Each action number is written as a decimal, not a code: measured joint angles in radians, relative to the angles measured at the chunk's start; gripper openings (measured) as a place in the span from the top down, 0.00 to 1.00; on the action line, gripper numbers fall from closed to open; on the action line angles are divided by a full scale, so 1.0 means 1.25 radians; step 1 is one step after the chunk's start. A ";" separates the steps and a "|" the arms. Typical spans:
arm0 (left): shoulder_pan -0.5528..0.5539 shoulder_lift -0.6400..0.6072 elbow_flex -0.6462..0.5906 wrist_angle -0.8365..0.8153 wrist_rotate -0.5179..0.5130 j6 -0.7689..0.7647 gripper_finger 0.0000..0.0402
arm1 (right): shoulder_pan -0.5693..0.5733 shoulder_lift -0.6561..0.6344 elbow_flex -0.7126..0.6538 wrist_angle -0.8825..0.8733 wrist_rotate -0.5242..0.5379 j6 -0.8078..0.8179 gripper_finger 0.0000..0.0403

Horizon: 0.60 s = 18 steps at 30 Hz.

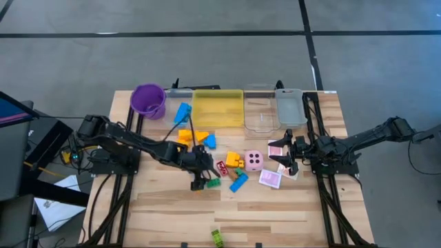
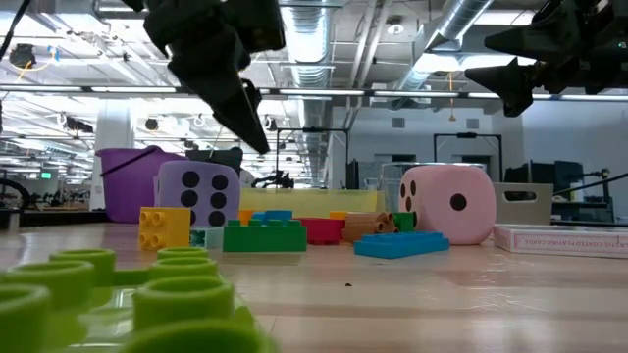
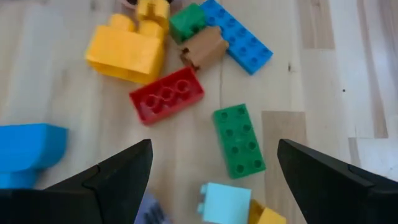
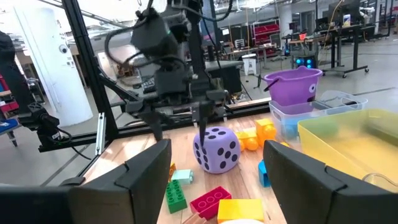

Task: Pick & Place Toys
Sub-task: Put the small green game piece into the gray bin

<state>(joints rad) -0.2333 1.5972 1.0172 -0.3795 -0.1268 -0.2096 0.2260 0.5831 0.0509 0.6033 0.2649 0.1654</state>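
While my left hand (image 1: 199,180) hangs spread wide and holding nothing, a green block (image 3: 239,140) lies flat on the desk (image 1: 275,213) right under the gap between its fingers. Just past the green block sits a red block (image 3: 166,94), then a yellow block (image 3: 126,50) and a long blue block (image 3: 238,35). A purple die (image 4: 216,149) stands close beside that hand. Further from the green block, toward the right arm, a pink die (image 1: 254,160) sits among the pile, with pink playing cards (image 1: 270,178) beyond it. My right hand (image 1: 290,157) hovers above those cards, fingers partly apart, empty. Behind the green block, along the desk's far edge, stand a purple cup (image 1: 148,100) and a yellow tray (image 1: 218,107).
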 joint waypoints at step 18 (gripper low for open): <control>-0.034 0.153 0.046 0.007 -0.005 -0.140 0.16 | 0.000 0.000 0.000 -0.012 0.002 0.002 0.38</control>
<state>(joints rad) -0.2760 1.7885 1.0753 -0.3705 -0.1333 -0.3842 0.2260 0.5831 0.0505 0.5882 0.2676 0.1684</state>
